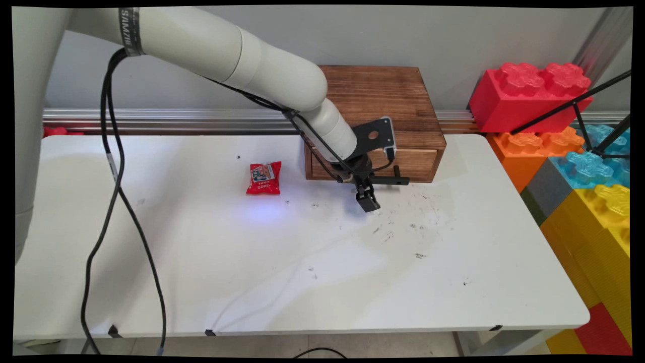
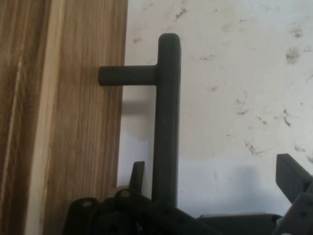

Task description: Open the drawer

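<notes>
Here the pincer (image 2: 215, 188) is spread — straddling the drawer's black handle (image 2: 165, 117) — red packet (image 1: 264, 178) well apart.

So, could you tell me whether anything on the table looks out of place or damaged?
Nothing looks damaged or spilled. The table is scuffed with dark marks by the tool, and a red snack packet lies alone left of the wooden drawer box.

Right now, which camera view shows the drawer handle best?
The hand view: the black drawer handle fills the picture, bar clear against the white table top, post reaching to the wooden drawer front. In the main view the handle shows only as a small bar, partly hidden behind the gripper.
</notes>
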Robot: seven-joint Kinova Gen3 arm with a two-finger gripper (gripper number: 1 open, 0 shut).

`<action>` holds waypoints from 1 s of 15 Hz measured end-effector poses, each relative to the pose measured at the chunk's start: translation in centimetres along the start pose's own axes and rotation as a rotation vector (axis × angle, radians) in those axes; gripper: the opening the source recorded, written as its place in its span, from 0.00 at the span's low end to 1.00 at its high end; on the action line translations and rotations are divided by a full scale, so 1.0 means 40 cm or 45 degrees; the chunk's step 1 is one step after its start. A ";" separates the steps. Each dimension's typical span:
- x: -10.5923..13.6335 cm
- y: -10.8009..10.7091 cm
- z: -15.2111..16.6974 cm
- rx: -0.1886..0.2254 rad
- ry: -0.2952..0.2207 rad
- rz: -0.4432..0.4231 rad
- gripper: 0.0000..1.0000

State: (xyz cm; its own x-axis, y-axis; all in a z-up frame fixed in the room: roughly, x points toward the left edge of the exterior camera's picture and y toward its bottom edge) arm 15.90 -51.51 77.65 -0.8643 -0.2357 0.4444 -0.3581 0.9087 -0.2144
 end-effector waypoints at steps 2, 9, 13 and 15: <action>-0.001 0.002 0.004 0.000 0.002 0.000 1.00; 0.006 0.030 -0.001 -0.020 0.018 -0.003 1.00; 0.008 0.061 -0.010 -0.043 0.021 -0.007 1.00; 0.009 0.077 -0.016 -0.052 0.023 -0.008 1.00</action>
State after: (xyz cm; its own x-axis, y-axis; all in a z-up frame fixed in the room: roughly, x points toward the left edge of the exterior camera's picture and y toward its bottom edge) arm 14.73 -48.60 77.69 -0.8555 -0.2357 0.4611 -0.3485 0.9207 -0.1759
